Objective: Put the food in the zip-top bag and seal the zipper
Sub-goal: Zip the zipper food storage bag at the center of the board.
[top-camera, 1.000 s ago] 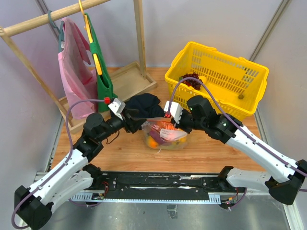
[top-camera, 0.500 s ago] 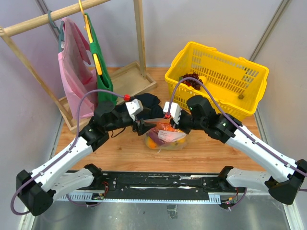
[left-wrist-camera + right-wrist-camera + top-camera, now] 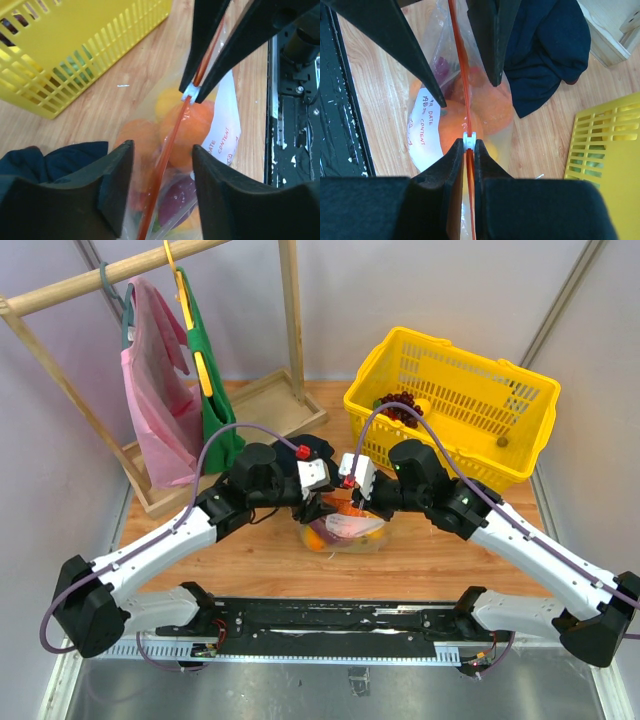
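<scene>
The zip-top bag (image 3: 345,528) lies on the table and holds the food: an orange (image 3: 192,125), a purple eggplant (image 3: 177,197) and a yellow piece (image 3: 167,100). Its white label (image 3: 422,130) faces the near side. My right gripper (image 3: 469,145) is shut on the zipper (image 3: 457,60) at its white slider (image 3: 469,138). My left gripper (image 3: 162,150) is open, with one finger on each side of the zipper strip (image 3: 162,170), not touching it. In the top view the left gripper (image 3: 322,502) and the right gripper (image 3: 355,498) meet over the bag's mouth.
A dark cloth (image 3: 300,455) lies just behind the bag. A yellow basket (image 3: 450,405) with grapes (image 3: 398,408) stands at the back right. A wooden rack (image 3: 255,415) with pink and green bags stands at the back left.
My left arm has swung right from beside the bag to over its mouth, its open fingers now straddling the zipper. The right gripper has stayed shut on the slider.
</scene>
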`<state>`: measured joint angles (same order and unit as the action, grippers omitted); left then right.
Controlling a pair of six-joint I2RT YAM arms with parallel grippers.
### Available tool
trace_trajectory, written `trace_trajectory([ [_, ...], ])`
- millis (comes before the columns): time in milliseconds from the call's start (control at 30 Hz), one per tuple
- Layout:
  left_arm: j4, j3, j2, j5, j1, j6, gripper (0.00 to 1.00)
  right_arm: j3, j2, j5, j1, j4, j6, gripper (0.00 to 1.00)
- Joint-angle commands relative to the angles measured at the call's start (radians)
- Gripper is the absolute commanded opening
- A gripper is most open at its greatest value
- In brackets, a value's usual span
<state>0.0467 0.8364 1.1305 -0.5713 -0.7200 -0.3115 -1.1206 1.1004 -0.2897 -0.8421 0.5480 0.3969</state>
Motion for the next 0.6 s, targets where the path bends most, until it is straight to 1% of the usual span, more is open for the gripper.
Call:
trace_trajectory([
  [0,-0.005,0.039,0.015,-0.036,-0.025,-0.025,0.48,0.005,-0.014,-0.022,0.016,-0.034,-0.014,0.01],
  [33,-0.006,0.039,0.017,-0.035,-0.028,-0.024,0.39,0.005,-0.015,-0.02,0.017,-0.033,-0.015,0.01],
  [67,-0.008,0.04,0.017,-0.032,-0.028,-0.02,0.26,0.004,-0.017,-0.016,0.016,-0.031,-0.014,0.01],
  [100,-0.012,0.04,0.016,-0.023,-0.029,-0.014,0.05,0.004,-0.02,-0.01,0.015,-0.026,-0.015,0.01],
  [133,-0.011,0.04,0.012,-0.012,-0.03,-0.007,0.01,0.005,-0.024,-0.002,0.015,-0.021,-0.016,0.01],
  [267,-0.016,0.021,-0.028,0.022,-0.03,0.013,0.0,0.012,-0.042,0.055,0.016,0.007,-0.02,0.01],
  [567,-0.005,-0.057,-0.166,0.197,-0.03,0.073,0.0,0.038,-0.091,0.256,0.016,0.095,-0.036,0.01],
])
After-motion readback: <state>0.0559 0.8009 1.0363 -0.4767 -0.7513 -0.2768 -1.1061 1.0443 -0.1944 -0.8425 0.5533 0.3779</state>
